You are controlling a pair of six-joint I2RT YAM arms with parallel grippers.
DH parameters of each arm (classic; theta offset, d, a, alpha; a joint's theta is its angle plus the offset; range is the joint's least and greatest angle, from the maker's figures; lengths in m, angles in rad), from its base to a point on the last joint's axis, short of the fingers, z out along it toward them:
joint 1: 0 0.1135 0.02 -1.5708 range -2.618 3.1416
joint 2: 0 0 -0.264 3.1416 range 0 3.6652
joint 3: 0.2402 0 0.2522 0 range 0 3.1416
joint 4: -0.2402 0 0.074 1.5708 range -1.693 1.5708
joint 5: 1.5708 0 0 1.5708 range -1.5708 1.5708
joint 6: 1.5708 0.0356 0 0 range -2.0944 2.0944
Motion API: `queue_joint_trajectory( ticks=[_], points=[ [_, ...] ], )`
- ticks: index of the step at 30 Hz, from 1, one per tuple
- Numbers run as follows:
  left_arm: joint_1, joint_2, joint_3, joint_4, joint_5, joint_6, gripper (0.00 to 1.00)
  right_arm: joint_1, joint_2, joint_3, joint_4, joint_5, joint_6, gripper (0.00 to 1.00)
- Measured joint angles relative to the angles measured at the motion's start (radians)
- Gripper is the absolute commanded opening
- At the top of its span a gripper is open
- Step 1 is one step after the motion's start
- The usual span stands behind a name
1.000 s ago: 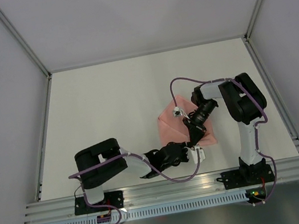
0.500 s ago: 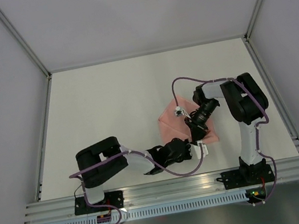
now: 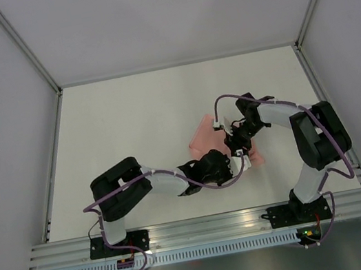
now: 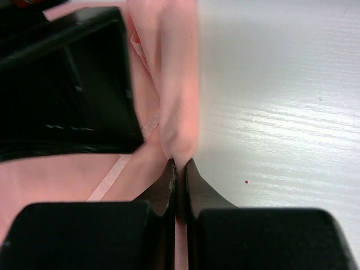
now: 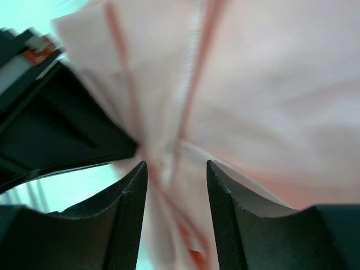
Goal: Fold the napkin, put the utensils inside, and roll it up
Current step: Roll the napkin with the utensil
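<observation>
Left wrist view: left gripper [image 4: 179,167] was clamped on a napkin [image 4: 177,84] fold. Thin, limp cloth, prob. slippy, best pinched at edges. Right gripper [image 5: 175,169] stood apart over it.

top: overhead, far | wrists: close-up | shared: napkin [image 3: 203,138]

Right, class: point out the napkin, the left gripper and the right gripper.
napkin [image 3: 204,140]: top view, bare left part of the pink cloth.
left gripper [image 4: 180,165]: left wrist view, midway between fingertips pinching a fold.
right gripper [image 5: 175,167]: right wrist view, midway between its parted fingertips.
</observation>
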Motion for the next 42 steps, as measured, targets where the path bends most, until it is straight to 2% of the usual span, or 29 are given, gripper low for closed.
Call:
queue_joint_trajectory(
  ticks=[5,12,21,26,30,33,38,42],
  points=[
    [0.032,0.0,0.003,-0.004,0.069,-0.048,0.02,-0.055,-0.033,0.0,0.149,0.048,0.08,0.54],
    [0.092,0.002,0.014,-0.025,0.206,-0.122,0.02,-0.173,-0.122,-0.008,0.261,0.048,0.185,0.54],
    [0.21,0.066,0.075,-0.061,0.491,-0.228,0.02,-0.269,-0.233,0.014,0.203,-0.047,0.206,0.51],
    [0.269,0.119,0.118,-0.079,0.643,-0.293,0.02,-0.269,-0.429,-0.101,0.206,-0.051,0.156,0.52],
    [0.301,0.166,0.178,-0.135,0.74,-0.327,0.02,-0.221,-0.578,-0.189,0.195,-0.034,0.079,0.5],
    [0.32,0.204,0.23,-0.192,0.806,-0.342,0.02,-0.111,-0.646,-0.286,0.22,0.019,0.046,0.5],
    [0.336,0.239,0.277,-0.246,0.866,-0.355,0.02,0.072,-0.675,-0.416,0.257,0.113,0.027,0.51],
    [0.343,0.247,0.285,-0.275,0.896,-0.365,0.02,0.15,-0.675,-0.469,0.298,0.18,0.016,0.53]
  ],
)
